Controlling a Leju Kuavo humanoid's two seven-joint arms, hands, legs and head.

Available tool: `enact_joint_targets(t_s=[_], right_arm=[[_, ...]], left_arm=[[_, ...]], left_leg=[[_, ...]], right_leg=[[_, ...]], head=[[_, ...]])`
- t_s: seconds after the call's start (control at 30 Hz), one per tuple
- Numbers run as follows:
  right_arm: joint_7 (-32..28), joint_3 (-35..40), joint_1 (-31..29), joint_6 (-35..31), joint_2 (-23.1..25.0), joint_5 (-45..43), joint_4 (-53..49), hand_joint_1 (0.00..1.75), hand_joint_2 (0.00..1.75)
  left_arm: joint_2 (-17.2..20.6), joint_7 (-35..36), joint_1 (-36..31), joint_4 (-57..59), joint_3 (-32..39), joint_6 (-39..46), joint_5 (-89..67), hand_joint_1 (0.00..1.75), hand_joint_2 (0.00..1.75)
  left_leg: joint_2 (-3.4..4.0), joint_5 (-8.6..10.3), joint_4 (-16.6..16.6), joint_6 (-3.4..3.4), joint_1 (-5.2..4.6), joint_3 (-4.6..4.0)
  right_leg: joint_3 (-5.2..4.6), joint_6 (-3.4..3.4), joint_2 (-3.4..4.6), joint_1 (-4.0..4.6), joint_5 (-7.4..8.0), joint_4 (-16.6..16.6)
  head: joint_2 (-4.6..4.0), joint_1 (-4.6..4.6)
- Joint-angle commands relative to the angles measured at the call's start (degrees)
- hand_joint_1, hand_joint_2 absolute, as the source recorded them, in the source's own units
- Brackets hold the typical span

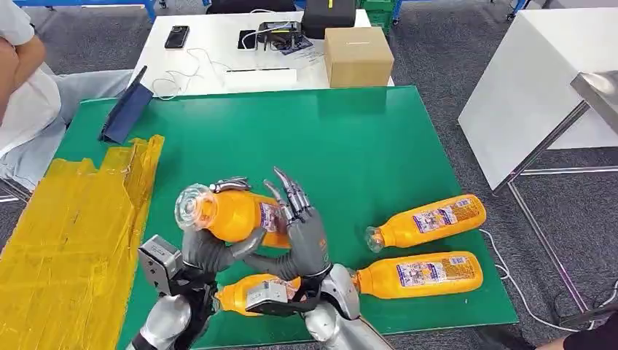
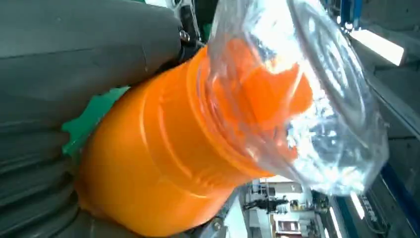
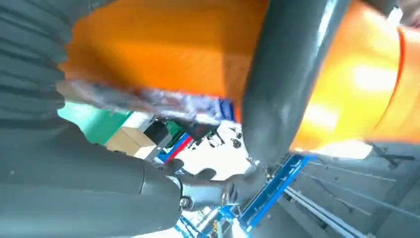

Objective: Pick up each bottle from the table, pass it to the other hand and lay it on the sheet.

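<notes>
Now held by one: left hand [image 1: 211, 248] gripping orange plastic bottle [image 1: 237, 213], right hand [image 1: 302, 230] open beside its base, yellow sheet [image 1: 69, 240] leftward.

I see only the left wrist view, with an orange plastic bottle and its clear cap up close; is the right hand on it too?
Observer: No, the right hand is open beside the orange plastic bottle held by the left hand.
Operator: How many bottles lie on the table?
Observer: Three on the green mat: far bottle, near bottle, and a half-hidden bottle under the arms.
Operator: Where is the sheet?
Observer: The yellow sheet lies to the robot's left.
</notes>
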Motion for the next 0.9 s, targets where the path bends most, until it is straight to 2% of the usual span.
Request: enact_joint_targets(t_s=[0.03, 0.23, 0.5, 0.63, 0.73, 0.9], right_arm=[[0.1, -1.1, -0.7, -0.7, -0.9, -0.1, 0.2, 0.00, 1.75], [-0.4, -1.0, -0.2, -0.7, -1.1, -0.6, -1.2, 0.00, 1.75], [-0.9, -0.1, 2.4, -0.7, -3.2, -0.8, -10.5, 0.00, 1.75], [-0.2, 0.3, 2.6, -0.7, -3.9, -0.9, -11.7, 0.00, 1.75], [-0.5, 0.2, 3.8, -0.7, -5.7, -4.4, -17.0, 0.00, 1.75], [0.4, -0.5, 5.2, 0.1, -7.4, -6.8, -22.0, 0.00, 1.75]], left_arm=[[0.1, 0.0, -1.7, 1.3, 1.3, 0.3, 0.4, 1.75, 1.75], [-0.1, -0.4, -1.6, 1.2, 2.2, 1.0, 0.7, 1.75, 1.75], [0.6, -2.9, -2.9, 1.2, 6.8, 11.9, -8.5, 1.75, 1.75], [0.7, -2.9, -3.0, 1.1, 7.3, 11.9, -8.5, 1.75, 1.75], [1.0, -3.1, -3.3, 1.2, 9.3, 19.8, -17.7, 1.75, 1.75], [1.7, -1.7, -3.8, 1.8, 11.0, 23.3, -25.1, 1.75, 1.75]], left_leg=[[-0.02, -0.04, 0.0, -0.04, 0.06, 0.12], [-0.02, -0.01, 0.0, -0.02, 0.03, 0.05], [-0.06, 0.00, 0.0, -0.02, 0.03, 0.00], [-0.04, 0.01, 0.0, -0.01, 0.02, -0.01], [-0.05, 0.00, 0.0, -0.01, 0.02, 0.02], [-0.05, -0.01, 0.0, -0.02, 0.02, 0.04]], right_leg=[[0.16, -0.10, -0.02, 0.07, -0.03, -0.1], [0.08, -0.06, -0.02, 0.03, -0.01, 0.0], [0.03, -0.06, -0.06, 0.04, -0.02, 0.0], [0.02, -0.04, -0.04, 0.03, 0.00, 0.0], [0.05, -0.04, -0.05, 0.02, -0.01, 0.0], [0.08, -0.06, -0.05, 0.03, -0.02, 0.0]], head=[[0.00, -0.02], [0.00, -0.02], [0.00, -0.02], [0.00, -0.02], [0.00, -0.02], [0.00, -0.02]])
